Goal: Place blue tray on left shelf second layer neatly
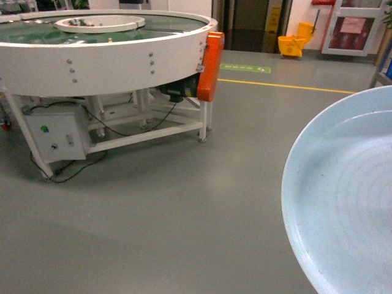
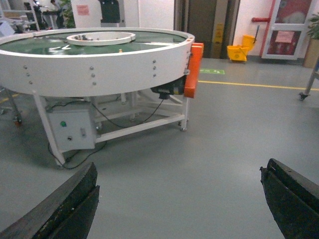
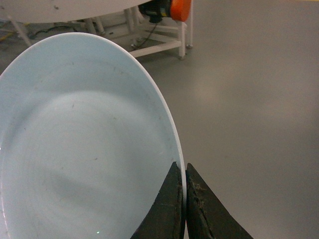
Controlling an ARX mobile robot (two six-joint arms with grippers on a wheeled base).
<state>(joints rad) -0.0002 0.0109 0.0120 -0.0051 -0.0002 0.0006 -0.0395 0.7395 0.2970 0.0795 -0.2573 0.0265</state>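
Even indoor light | soft shadows | mild blur | no glare

blue tray (image 1: 343, 196) cropped at right and bottom edges, right tool (image 3: 185, 185) base cut off

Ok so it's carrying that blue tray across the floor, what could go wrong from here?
1. The right gripper pinches only the rim of the blue tray, with the rest hanging out unsupported, so a jolt could tip it or work it loose.
2. The left gripper is open and away from the tray, so nothing backs up that hold.
3. The round conveyor table stands close on the left; a careless turn might clip it.
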